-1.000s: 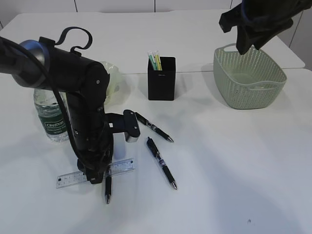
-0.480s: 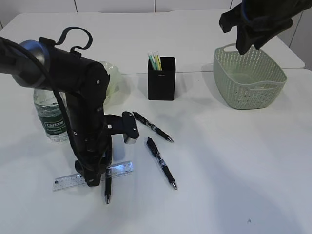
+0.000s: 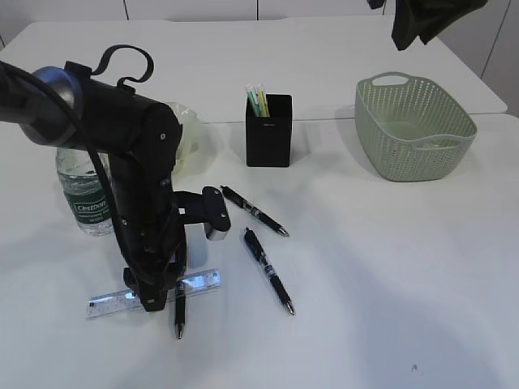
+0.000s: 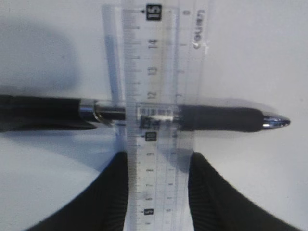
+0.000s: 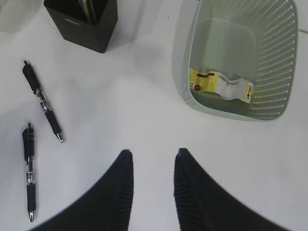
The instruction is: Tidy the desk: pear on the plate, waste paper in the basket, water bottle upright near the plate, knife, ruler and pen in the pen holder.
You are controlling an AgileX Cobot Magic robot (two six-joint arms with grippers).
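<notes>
A clear ruler (image 3: 203,282) lies across a black pen (image 3: 179,312) at the table's front left. My left gripper (image 3: 158,301) is down on it. In the left wrist view its jaws (image 4: 159,156) press both long edges of the ruler (image 4: 161,72), with the pen (image 4: 216,119) crossing under it. Two more black pens (image 3: 254,211) (image 3: 268,270) lie in the middle. The black pen holder (image 3: 268,130) holds green-yellow items. My right gripper (image 5: 153,154) is open and empty, high above the table. Waste paper (image 5: 221,85) lies in the green basket (image 5: 185,72). No knife shows.
A water bottle (image 3: 81,190) stands upright at the left behind my left arm. A pale yellow-green thing (image 3: 188,130) sits behind the arm, mostly hidden. The basket (image 3: 413,126) stands at the back right. The two loose pens also show in the right wrist view (image 5: 42,100) (image 5: 30,168).
My right gripper has risen, now mostly out of the top of the exterior view. My left gripper has stayed low and the ruler has shifted slightly left.
</notes>
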